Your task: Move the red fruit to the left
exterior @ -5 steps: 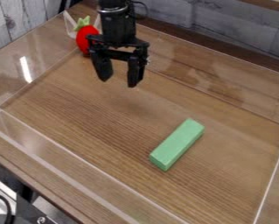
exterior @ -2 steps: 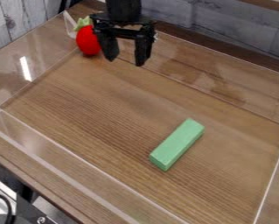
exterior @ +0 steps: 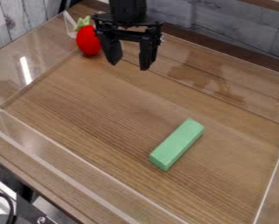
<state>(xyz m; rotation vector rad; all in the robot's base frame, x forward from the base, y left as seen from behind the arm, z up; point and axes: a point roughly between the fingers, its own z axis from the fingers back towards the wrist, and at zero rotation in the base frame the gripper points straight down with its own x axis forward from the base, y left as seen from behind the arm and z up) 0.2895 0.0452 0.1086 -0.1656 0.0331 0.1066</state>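
The red fruit (exterior: 87,41) lies on its side near the far left corner of the tray, its pale leaves (exterior: 83,21) toward the far edge, with the gripper (exterior: 128,61) just to its right; the dark fingers are spread, with nothing between them. The step in hand looks like lining up for the fruit. The next move probably calls for shifting left and lowering the open fingers around it, or pressing it leftward from its right side; the left wall is close, so a finger could catch there. The green block (exterior: 177,144) lies flat, well apart, near and to the right. Beneath is a brown wooden surface (exterior: 94,114) with a pale rim; beyond the left side are a whitish, shiny covering (exterior: 24,26) and, at the near left, dark cables (exterior: 6,197)
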